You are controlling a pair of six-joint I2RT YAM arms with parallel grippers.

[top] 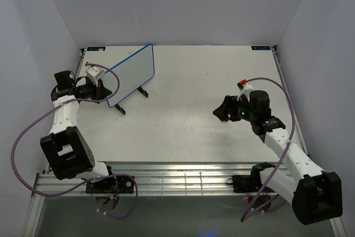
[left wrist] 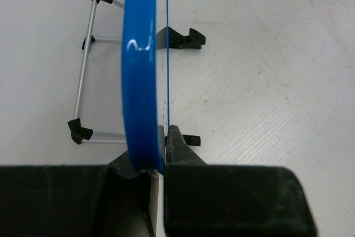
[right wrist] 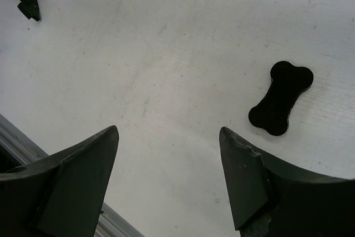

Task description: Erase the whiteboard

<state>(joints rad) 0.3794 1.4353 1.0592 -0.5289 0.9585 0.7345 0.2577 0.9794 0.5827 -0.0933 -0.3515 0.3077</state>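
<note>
Two claws divide the work. The left claw (left wrist: 162,151) is clamped on the thin blue rim of the small white rectangular whiteboard (top: 133,73). The board is held tilted just off its thin silver wire stand with black feet (left wrist: 83,76) at the far left of the pale grey counter (top: 188,137). The right claw (right wrist: 169,134) hangs over the counter's right half, well apart from the board, its jaws spread wide and holding nothing. A flat black bone-shaped eraser (right wrist: 281,98) lies on the counter near it, off to one side and outside the gap between the jaws.

By my reading the step in hand is fetching the eraser: the board is braced and the wiping tool is not yet picked up. The next move calls for shifting the right claw sideways until the eraser sits between the fingers. The wrist would then turn so the jaws close across its narrow waist. Because the eraser is flat and low, the fingertips would have to come down almost to the surface.

The left wrist view shows the board only edge-on, and from above its face looks plain and pale, so I cannot tell whether any writing is on it. The eraser does not show in the top view; the right arm likely covers it. Part of the stand is hidden behind the board.
</note>
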